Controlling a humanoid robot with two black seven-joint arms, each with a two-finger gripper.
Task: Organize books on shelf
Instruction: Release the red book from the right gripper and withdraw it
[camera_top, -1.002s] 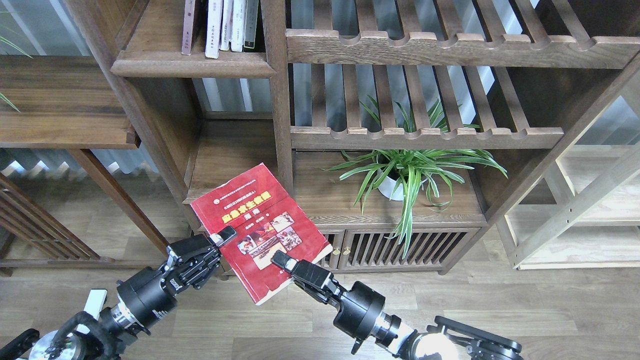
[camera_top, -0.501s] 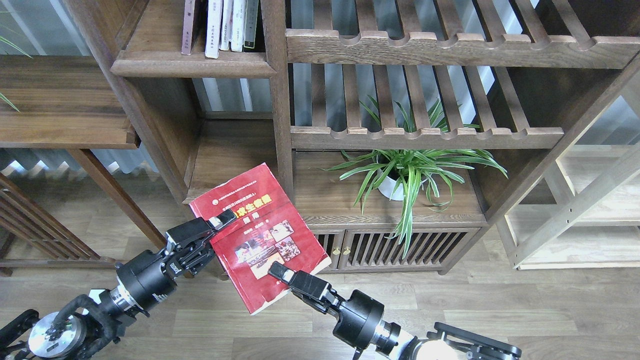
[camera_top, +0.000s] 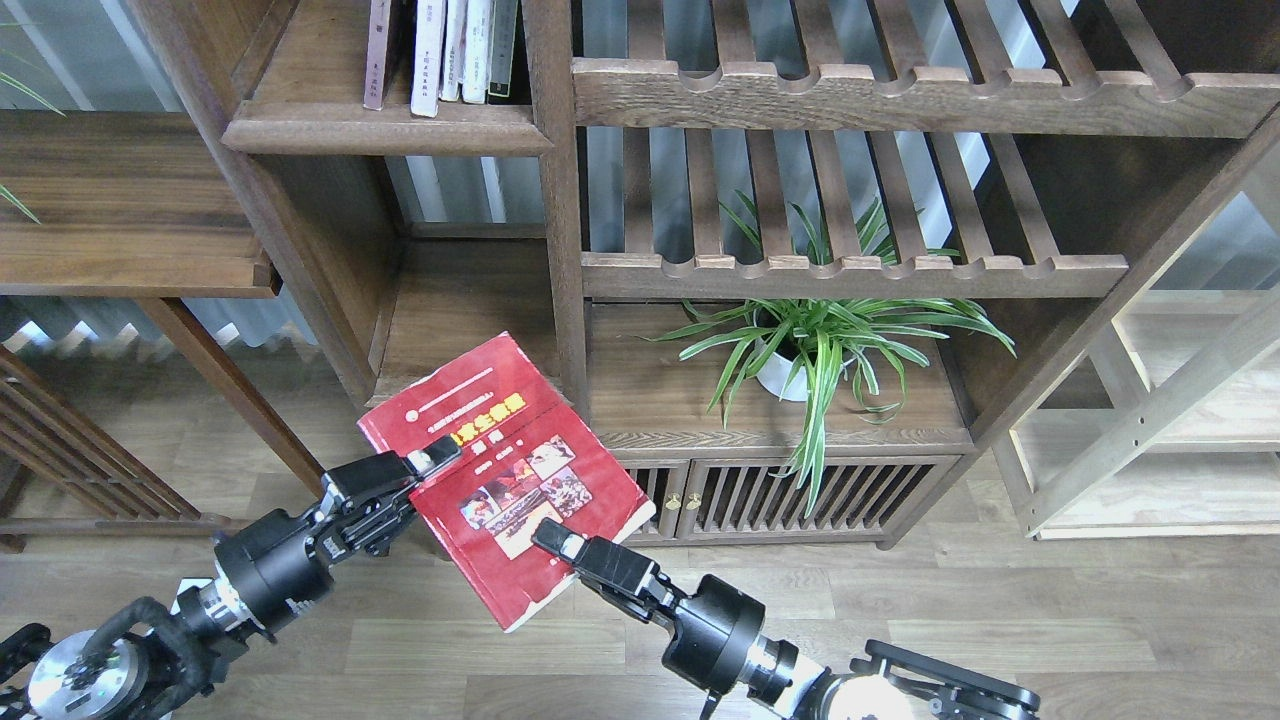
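A red book (camera_top: 505, 470) with a yellow title and small photos hangs tilted in front of the lower compartment, its cover facing up. My left gripper (camera_top: 432, 463) clamps its left edge, one finger lying on the cover. At the book's lower right edge my right gripper (camera_top: 553, 537) is shut on it too. The shelf (camera_top: 385, 128), a dark plank with a thick rounded lip, is at the upper left. Several books (camera_top: 440, 55) stand upright on it against the right post, with bare plank to their left.
Below the shelf is an open dark-wood compartment (camera_top: 465, 300). Slatted racks (camera_top: 850, 270) fill the right side, with a potted spider plant (camera_top: 815, 345) under them on a low cabinet. A pale shelving unit (camera_top: 1180, 420) stands at far right.
Both grippers and the red book drifted slightly left. The left arm drew back toward the lower left, and the book's top part tipped away a little.
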